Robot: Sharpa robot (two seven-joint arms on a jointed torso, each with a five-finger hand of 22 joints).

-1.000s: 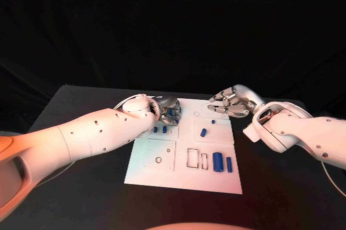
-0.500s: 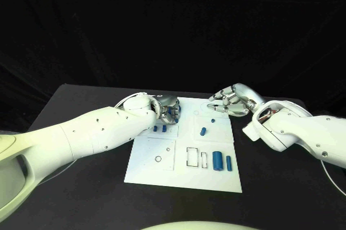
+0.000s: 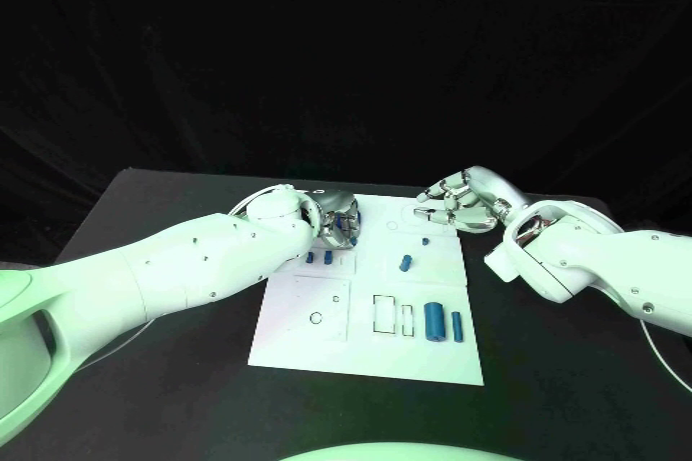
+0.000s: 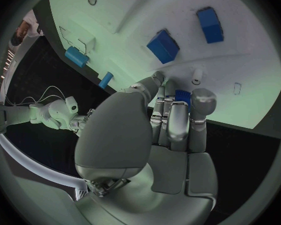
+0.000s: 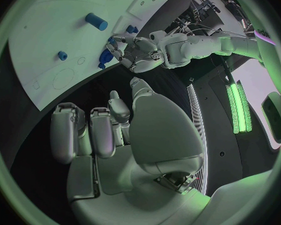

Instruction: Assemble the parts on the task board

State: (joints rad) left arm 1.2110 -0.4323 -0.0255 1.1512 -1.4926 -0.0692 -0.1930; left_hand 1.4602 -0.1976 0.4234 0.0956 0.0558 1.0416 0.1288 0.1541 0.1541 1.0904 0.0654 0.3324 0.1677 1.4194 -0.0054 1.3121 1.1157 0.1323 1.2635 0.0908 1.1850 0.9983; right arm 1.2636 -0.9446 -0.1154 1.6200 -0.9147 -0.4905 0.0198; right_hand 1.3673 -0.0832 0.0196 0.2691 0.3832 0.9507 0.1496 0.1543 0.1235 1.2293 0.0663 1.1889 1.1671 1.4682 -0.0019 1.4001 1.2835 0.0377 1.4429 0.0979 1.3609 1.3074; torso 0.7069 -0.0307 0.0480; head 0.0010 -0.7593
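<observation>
The white task board [image 3: 303, 331] lies in the middle of the table. My left hand [image 3: 339, 226] hovers over its far left part and pinches a small blue part [image 4: 182, 96] between its fingertips. Two small blue parts [image 3: 329, 257] lie on the board just below that hand, and they appear as blue blocks [image 4: 163, 45] in the left wrist view. My right hand [image 3: 459, 206] hangs over the board's far right corner with its fingers curled in, holding nothing. In the right wrist view the left hand [image 5: 133, 52] is over the board edge.
More blue parts lie on the board: two small ones [image 3: 407, 263] near the middle, and a thick cylinder [image 3: 434, 320] beside a thin one [image 3: 457, 326] at the near right. Outlined slots [image 3: 385, 316] sit beside them. Black table [image 3: 577, 381] surrounds the board.
</observation>
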